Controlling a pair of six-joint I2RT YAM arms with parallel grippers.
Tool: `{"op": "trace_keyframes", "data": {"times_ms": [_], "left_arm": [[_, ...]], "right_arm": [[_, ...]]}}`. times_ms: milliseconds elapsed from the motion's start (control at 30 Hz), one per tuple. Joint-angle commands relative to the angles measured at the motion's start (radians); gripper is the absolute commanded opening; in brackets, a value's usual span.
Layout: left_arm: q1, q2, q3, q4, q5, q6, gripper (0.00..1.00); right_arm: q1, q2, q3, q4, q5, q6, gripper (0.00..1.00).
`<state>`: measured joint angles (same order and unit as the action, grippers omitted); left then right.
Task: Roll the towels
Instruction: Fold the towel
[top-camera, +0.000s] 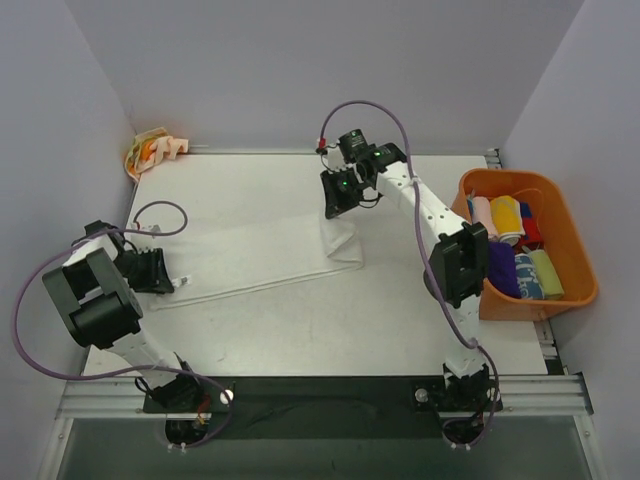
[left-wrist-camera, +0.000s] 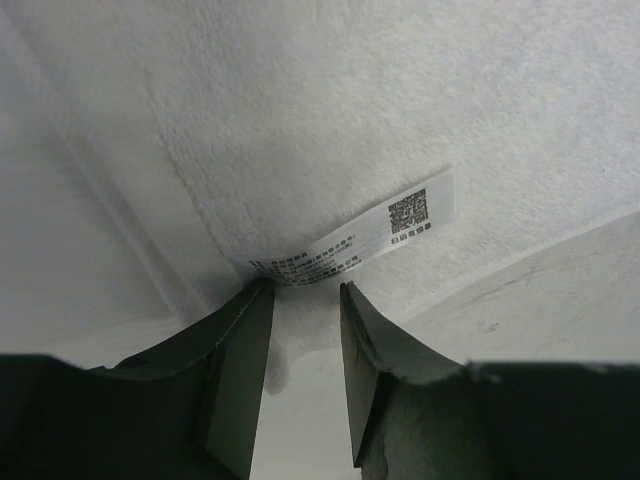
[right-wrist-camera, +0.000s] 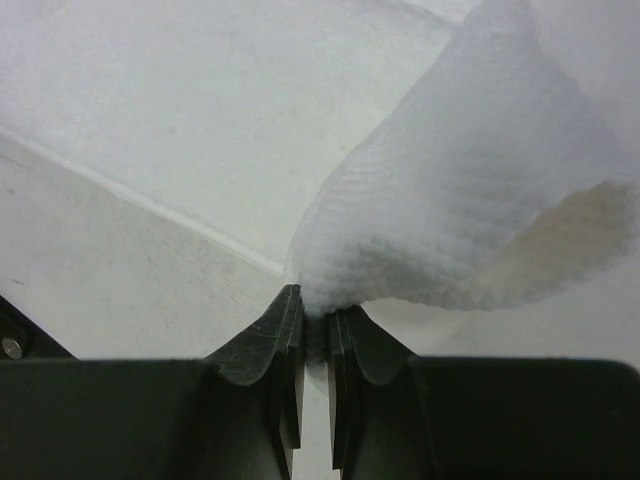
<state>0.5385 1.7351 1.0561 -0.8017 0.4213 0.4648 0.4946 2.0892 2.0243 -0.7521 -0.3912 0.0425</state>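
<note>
The right arm (top-camera: 430, 215) is stretched from the bottom of the frame toward the upper centre, over the far part of the table (top-camera: 300, 340). The right gripper (top-camera: 338, 208) is pointed down there. In the right wrist view the right gripper (right-wrist-camera: 315, 300) is seen clamped on a bunched fold of the white towel (right-wrist-camera: 470, 200), which is lifted off the table (right-wrist-camera: 120, 260) and bulges above the fingertips.

The left arm (top-camera: 95, 295) is folded at the left edge of the frame, and the left gripper (top-camera: 175, 282) is held low at the left end of the white towel (top-camera: 250, 230). In the left wrist view the jaws of the left gripper (left-wrist-camera: 300, 290) are seen a little apart. The labelled corner of the white towel (left-wrist-camera: 300, 120) lies right at their tips, and its printed label (left-wrist-camera: 370, 238) sits just above them. Whether cloth is pinched there cannot be told.

One white towel is spread flat across the middle of the table between the two grippers. One cream towel (top-camera: 150, 155) with orange blotches is crumpled at the upper left corner, well apart from both arms. One orange bin (top-camera: 520, 308) stands at the right edge, just beside the right arm. Rolled towels (top-camera: 507, 218) are packed in it in pink, yellow, red, purple, blue and pale green, at least six in all.
</note>
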Motion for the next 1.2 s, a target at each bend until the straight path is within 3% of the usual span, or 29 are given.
{"op": "trace_keyframes", "data": {"times_ms": [0, 200, 467, 800, 967, 1167], "left_arm": [[-0.005, 0.003, -0.013, 0.047, 0.019, -0.017, 0.43], [-0.006, 0.000, -0.019, 0.052, 0.019, -0.018, 0.43], [-0.009, 0.000, -0.030, 0.056, 0.024, -0.020, 0.45], [-0.014, -0.016, -0.021, 0.050, 0.050, -0.020, 0.46], [-0.017, -0.075, -0.019, 0.033, 0.128, -0.018, 0.47], [-0.040, -0.150, -0.008, -0.014, 0.163, -0.028, 0.50]], "right_arm": [[0.067, 0.080, 0.076, -0.006, -0.043, 0.053, 0.00], [0.162, 0.163, 0.131, 0.016, -0.006, 0.069, 0.00], [0.187, 0.233, 0.172, 0.054, 0.006, 0.134, 0.00], [0.203, 0.275, 0.178, 0.083, -0.061, 0.178, 0.00], [0.220, 0.310, 0.175, 0.108, -0.106, 0.227, 0.00], [0.200, 0.273, 0.174, 0.119, -0.158, 0.246, 0.41]]}}
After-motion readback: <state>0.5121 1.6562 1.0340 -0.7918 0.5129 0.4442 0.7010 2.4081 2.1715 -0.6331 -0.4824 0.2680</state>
